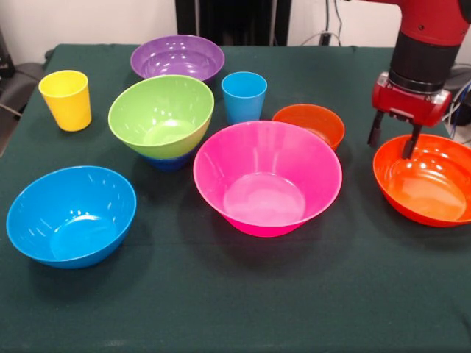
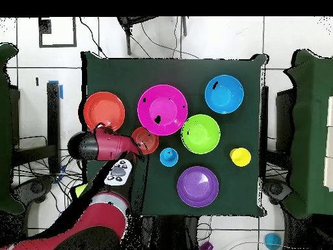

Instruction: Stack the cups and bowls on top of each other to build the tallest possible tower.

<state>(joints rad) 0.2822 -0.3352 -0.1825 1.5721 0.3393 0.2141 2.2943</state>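
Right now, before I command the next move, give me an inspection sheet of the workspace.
Surface: green cloth table, bare at its near edge.
Job's things: lime green bowl sits on a dark blue bowl; pink bowl, light blue bowl, purple bowl, orange-red bowl, small orange bowl, yellow cup and blue cup stand apart.
Clutter: nothing seen.
Claw: open, at the orange-red bowl's rim.
Cables: on the floor.
Surroundings: tiled floor.
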